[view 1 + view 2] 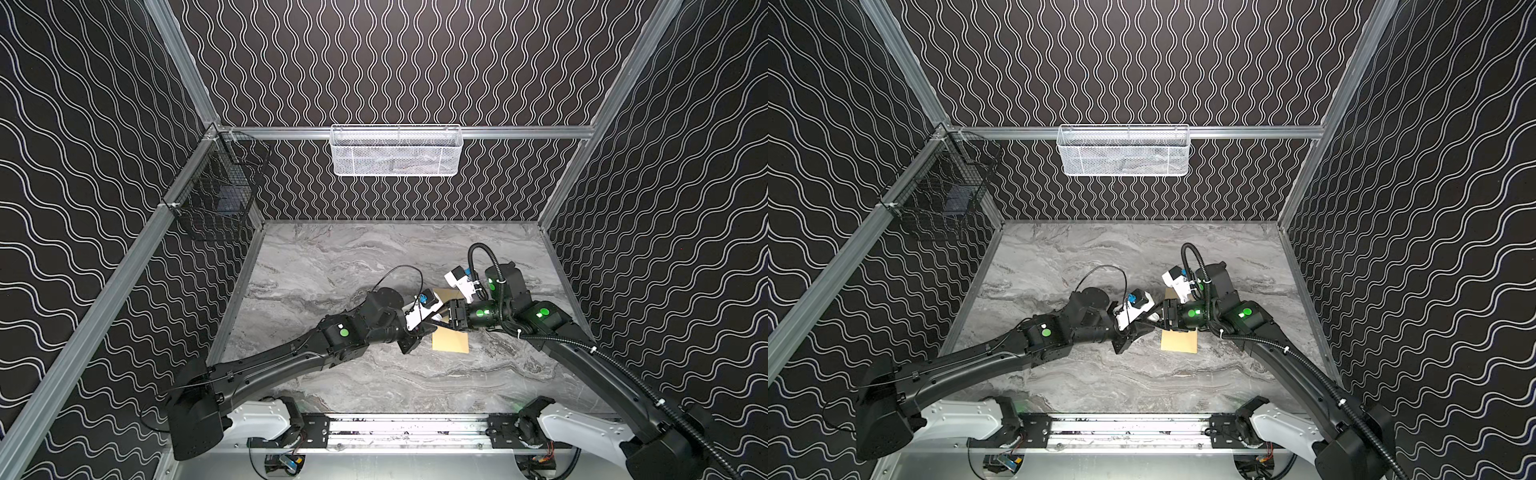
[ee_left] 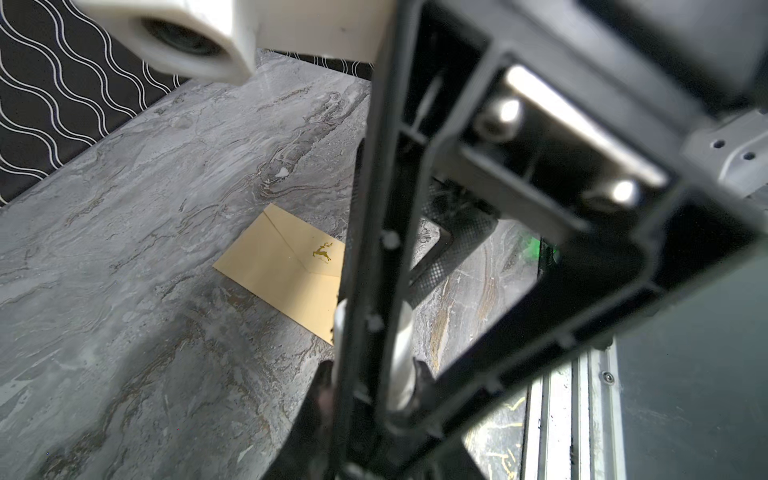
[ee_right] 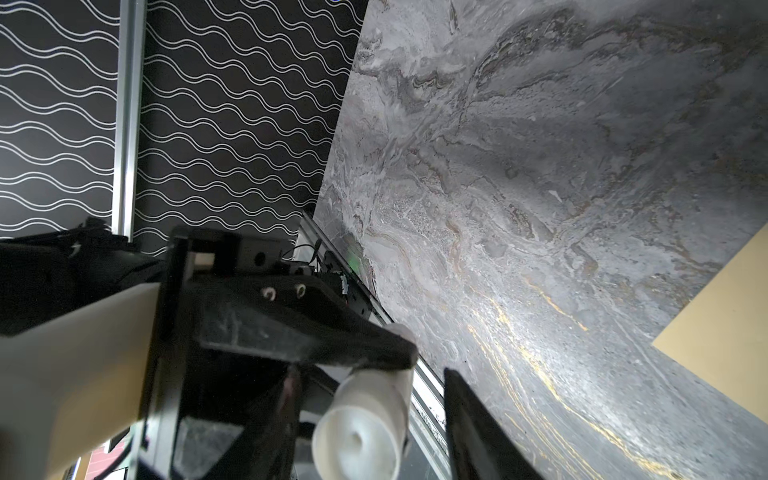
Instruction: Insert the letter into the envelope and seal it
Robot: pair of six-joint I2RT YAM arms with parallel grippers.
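- A black wire basket (image 1: pixel 216 195) hangs on the left wall's rail. Something dark and boxy sits inside it, too dim to name.
- A white mesh basket (image 1: pixel 395 153) hangs on the far wall, about mid-width.
- The left gripper (image 1: pixel 434 323) reaches in from the near left. Its jaws are narrow and clamped on a small white tube (image 3: pixel 361 419) — smooth and cylindrical, with a dimpled round end.
- The right gripper (image 1: pixel 448 316) meets it nose to nose from the right. Its jaws stand partly apart around the tube's free end, with a gap beside one finger.
- The envelope (image 2: pixel 274 270) lies flat on the grey, marble-patterned tabletop (image 1: pixel 332 270), right of centre and directly below both grippers — they hide its middle in both top views. It is tan matte paper, flap side up, with the V-shaped flap lying flat. A small gold deer mark (image 2: pixel 322 252) sits near the flap's tip.
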